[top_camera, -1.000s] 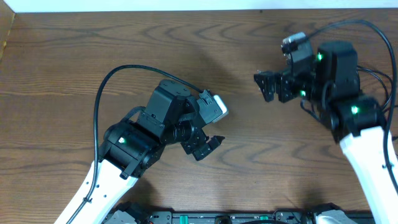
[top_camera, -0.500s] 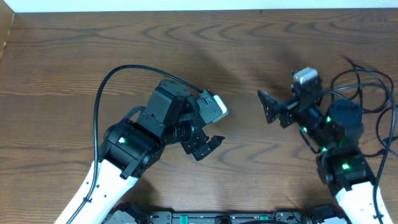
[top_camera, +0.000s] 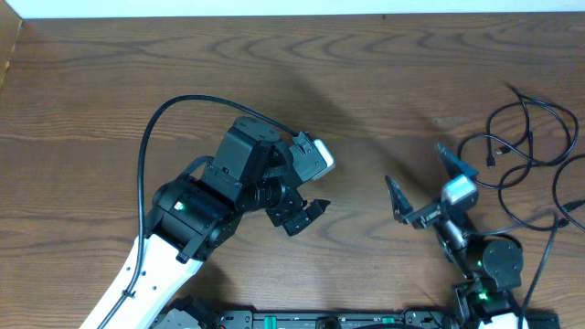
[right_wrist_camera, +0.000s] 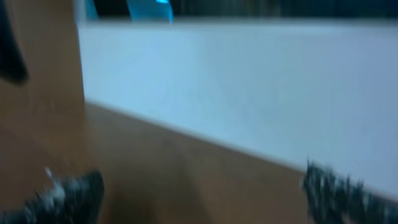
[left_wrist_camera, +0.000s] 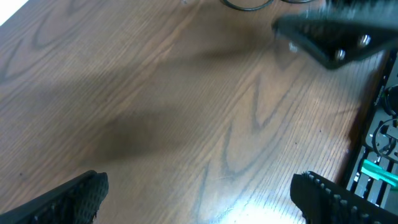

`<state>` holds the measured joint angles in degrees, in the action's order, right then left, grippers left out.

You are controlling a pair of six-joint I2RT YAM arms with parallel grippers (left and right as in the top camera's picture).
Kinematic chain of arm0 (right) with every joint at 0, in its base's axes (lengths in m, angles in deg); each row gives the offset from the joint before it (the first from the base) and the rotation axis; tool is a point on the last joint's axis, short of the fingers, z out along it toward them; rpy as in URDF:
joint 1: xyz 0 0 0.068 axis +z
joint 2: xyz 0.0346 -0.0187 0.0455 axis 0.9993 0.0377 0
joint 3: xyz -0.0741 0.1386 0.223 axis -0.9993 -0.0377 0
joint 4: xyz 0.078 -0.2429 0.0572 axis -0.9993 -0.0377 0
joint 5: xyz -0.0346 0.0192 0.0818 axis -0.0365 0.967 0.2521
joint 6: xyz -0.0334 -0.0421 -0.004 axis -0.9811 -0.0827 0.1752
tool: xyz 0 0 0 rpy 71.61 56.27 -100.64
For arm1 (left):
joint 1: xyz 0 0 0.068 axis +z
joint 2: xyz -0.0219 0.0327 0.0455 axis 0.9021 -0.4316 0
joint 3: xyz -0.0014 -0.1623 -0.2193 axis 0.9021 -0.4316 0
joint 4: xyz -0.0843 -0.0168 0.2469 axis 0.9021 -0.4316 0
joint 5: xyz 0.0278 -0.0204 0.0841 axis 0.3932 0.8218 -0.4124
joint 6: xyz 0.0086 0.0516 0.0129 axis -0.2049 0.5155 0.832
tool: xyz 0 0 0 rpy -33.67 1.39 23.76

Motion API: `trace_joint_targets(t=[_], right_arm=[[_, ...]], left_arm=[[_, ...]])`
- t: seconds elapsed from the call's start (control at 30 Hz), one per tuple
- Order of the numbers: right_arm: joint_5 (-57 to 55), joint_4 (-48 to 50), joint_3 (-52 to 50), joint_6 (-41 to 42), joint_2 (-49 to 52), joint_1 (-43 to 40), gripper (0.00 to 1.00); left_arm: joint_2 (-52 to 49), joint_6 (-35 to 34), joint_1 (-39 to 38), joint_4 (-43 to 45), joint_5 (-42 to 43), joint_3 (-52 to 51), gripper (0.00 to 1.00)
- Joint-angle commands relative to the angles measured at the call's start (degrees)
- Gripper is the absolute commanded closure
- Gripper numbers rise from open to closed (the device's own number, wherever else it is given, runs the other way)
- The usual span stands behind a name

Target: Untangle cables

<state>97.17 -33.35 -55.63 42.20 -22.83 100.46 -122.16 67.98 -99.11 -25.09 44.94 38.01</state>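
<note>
The cables [top_camera: 494, 157] lie in loose black loops on the brown table's right side, with no gripper touching them. My right gripper [top_camera: 425, 180] stands open to their left, near the front edge, with nothing between its fingers. In the right wrist view, which is blurred, the right gripper [right_wrist_camera: 202, 199] faces a white wall across bare table. My left gripper [top_camera: 308, 217] stands open over the middle of the table, far from the cables. Only wood grain lies between the left gripper's [left_wrist_camera: 199, 205] fingertips. A bit of cable loop [left_wrist_camera: 249, 4] shows at the top edge of the left wrist view.
A thick black cable [top_camera: 151, 137] arcs from the left arm over the table. The right arm's own cable [top_camera: 548, 247] runs beside the loose loops. A white wall [top_camera: 274, 7] borders the far edge. A blurred finger [left_wrist_camera: 336, 40] of the right gripper crosses the left wrist view.
The right arm has pulled back from the far right toward the front edge, uncovering the cable loops. Its gripper stays open. The left arm has not moved.
</note>
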Motion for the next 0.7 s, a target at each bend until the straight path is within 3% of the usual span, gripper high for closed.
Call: trace_joint_targets(t=[0.0, 0.23, 0.67], right_arm=[[-1.84, -0.17, -1.05, 0.11, -1.42, -0.33, 0.01], [-3.08, -6.27, -1.05, 0.11, -5.51, -2.32, 0.01], [-15.78, -40.19, -1.05, 0.13, -24.22, -3.69, 0.01]], left_arm=[[0.09, -0.52, -0.13, 0.04, 0.52, 0.50, 0.02], [0.09, -0.52, -0.13, 0.04, 0.50, 0.50, 0.02], [0.09, -0.50, -0.13, 0.04, 0.52, 0.50, 0.01]])
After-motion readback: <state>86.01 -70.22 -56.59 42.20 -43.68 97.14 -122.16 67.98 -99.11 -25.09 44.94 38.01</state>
